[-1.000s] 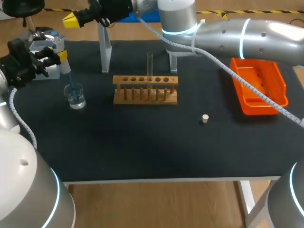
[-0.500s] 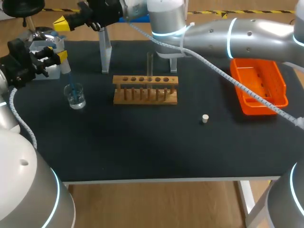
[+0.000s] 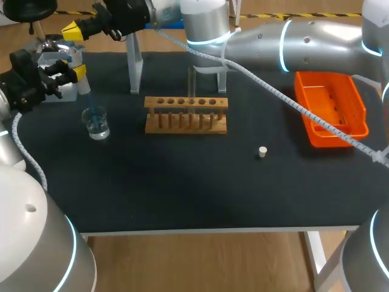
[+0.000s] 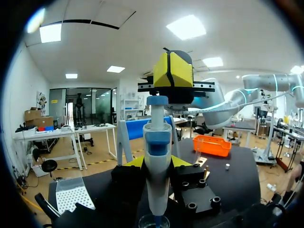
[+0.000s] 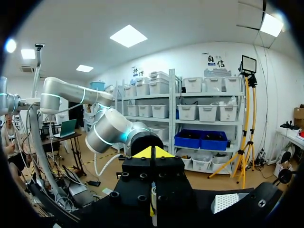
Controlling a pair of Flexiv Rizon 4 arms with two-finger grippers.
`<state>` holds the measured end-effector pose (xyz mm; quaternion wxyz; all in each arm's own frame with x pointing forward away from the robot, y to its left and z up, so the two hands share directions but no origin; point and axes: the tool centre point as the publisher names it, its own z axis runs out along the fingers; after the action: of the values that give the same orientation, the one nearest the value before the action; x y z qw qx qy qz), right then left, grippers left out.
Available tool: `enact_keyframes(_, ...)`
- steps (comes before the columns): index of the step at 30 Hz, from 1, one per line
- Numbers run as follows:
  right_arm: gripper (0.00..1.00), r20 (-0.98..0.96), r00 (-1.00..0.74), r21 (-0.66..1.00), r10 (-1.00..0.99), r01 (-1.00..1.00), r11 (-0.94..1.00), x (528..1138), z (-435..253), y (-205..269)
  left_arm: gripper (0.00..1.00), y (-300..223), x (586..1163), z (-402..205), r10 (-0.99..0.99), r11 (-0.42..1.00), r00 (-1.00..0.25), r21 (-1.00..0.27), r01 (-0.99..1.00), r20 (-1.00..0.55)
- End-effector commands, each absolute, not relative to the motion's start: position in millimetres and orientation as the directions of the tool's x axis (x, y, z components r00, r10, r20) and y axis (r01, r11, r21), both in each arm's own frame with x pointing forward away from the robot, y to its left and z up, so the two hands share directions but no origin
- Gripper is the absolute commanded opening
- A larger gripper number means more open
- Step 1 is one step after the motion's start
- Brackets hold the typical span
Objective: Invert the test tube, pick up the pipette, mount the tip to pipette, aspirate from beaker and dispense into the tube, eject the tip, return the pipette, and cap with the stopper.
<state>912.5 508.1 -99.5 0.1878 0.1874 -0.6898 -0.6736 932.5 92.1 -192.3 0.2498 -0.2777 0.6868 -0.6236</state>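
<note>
Fingers of the left gripper are clamped on the white-and-blue plastic pipette near the desk's left edge. The pipette's thin blue tip dips into the small clear glass beaker. The right gripper, reaching across to the far left corner, hangs over the pipette's top, fingers pressed together on nothing. The clear glass test tube stands upright in the wooden rack mid-desk. The small white stopper lies nearer the right edge, beside the orange plastic tray.
</note>
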Motion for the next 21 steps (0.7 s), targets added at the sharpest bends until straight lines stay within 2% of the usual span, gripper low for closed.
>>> enact_keyframes(1, 0.00, 0.013, -0.804, 1.000, -0.594, -0.001, 0.024, 920, -103, 513, 0.00, 91, 933, -193, -0.694, 0.068, -0.720, -0.995, -0.069, 0.002)
enact_keyframes(21, 0.00, 0.045, -0.805, 0.999, -0.592, 0.021, 0.048, 925, -114, 519, 0.00, 91, 933, -193, -0.694, 0.068, -0.720, -0.995, -0.069, 0.002)
